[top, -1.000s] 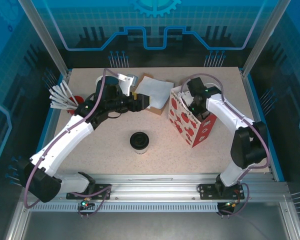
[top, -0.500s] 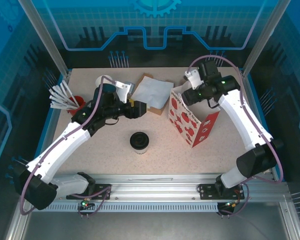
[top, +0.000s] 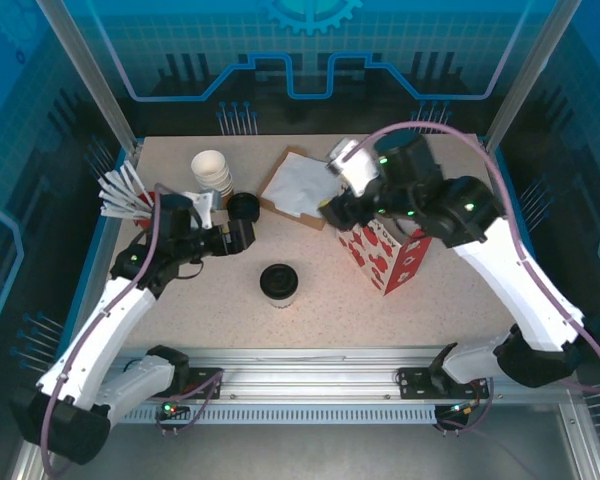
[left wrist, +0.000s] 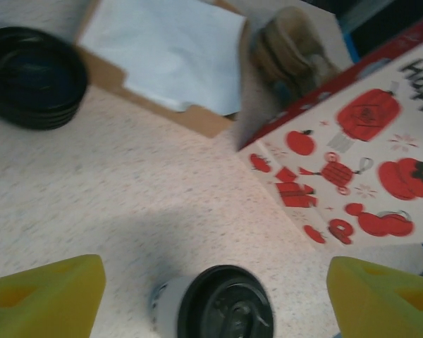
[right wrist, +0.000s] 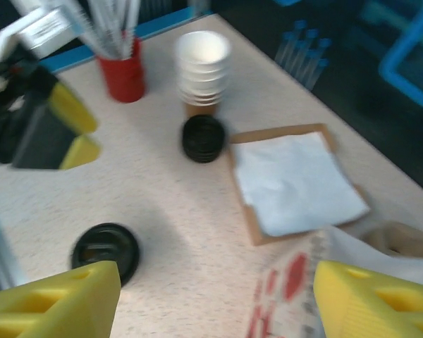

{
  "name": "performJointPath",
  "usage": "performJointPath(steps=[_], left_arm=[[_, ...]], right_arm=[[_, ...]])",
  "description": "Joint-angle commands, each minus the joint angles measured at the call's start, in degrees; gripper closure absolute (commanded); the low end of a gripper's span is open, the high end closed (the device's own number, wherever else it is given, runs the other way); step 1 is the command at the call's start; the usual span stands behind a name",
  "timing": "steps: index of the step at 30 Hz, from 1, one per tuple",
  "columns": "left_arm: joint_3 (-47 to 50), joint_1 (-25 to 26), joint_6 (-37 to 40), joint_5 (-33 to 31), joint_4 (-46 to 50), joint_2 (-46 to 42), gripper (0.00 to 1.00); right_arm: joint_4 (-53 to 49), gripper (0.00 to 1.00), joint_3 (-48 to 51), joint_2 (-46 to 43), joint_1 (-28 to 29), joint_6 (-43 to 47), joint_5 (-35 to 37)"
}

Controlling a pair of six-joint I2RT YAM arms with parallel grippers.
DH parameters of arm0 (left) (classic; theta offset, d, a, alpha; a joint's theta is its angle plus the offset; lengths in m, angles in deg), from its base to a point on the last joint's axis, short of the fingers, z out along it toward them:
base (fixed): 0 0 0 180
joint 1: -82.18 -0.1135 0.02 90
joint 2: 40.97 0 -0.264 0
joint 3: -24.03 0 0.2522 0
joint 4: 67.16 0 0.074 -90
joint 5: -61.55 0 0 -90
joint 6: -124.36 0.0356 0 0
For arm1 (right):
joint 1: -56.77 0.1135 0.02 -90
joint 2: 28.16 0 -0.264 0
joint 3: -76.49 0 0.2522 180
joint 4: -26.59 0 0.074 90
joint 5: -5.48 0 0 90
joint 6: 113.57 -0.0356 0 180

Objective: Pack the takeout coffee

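The takeout coffee (top: pixel 278 283) stands upright on the speckled table (top: pixel 330 320), roughly in the middle and a little toward the arm bases, its black lid on top. Nothing is touching it.

The left gripper (top: pixel 242 236) hangs over the table just behind and to the left of the cup, near it but clearly apart. Seen from its wrist, the two yellow fingers (left wrist: pixel 46 299) are spread wide with nothing between them, and the takeout coffee (left wrist: pixel 215 304) sits low in the picture, centred in the gap between them but further down, on the table.

The right gripper (top: pixel 332 212) is up over the left top edge of the red-printed paper bag (top: pixel 385 255), farther from the cup than the left one is. Its fingers (right wrist: pixel 374 303) are wide apart too and hold nothing. From that wrist the takeout coffee (right wrist: pixel 104 250) shows at the lower left, just above the left-hand finger — off to one side, not between them.

The bag stands to the right of the cup, near but not touching. Farther back sit a stack of white cups (top: pixel 212 170), a pile of loose black lids (top: pixel 242 205) and a white napkin (top: pixel 298 185) on a brown tray.
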Motion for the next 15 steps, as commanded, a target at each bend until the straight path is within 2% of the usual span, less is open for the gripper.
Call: performJointPath(steps=[1, 4, 6, 11, 15], left_arm=[[1.5, -4.6, -2.1, 1.6, 7.4, -2.1, 0.13], [2.6, -9.8, -1.9, 4.6, 8.6, -2.9, 0.09], [3.7, -12.0, -1.7, 4.7, 8.0, -3.2, 0.07], [4.2, -14.1, 1.2, 3.8, 8.4, -1.8, 0.02], [4.3, -15.2, 3.4, 2.7, 9.2, -0.8, 0.01]], right_arm=[[-1.5, 0.20, 1.7, 6.1, 5.9, -0.1, -1.2], [-0.9, 0.17, 3.5, 10.6, 8.7, -1.2, -2.5], [-1.3, 0.12, 4.1, 14.2, 9.7, -1.5, -3.2], [-5.2, 0.00, 2.7, 22.8, 11.6, -1.5, -3.1], [-6.4, 0.00, 1.5, 27.3, 12.5, -1.8, -3.2]])
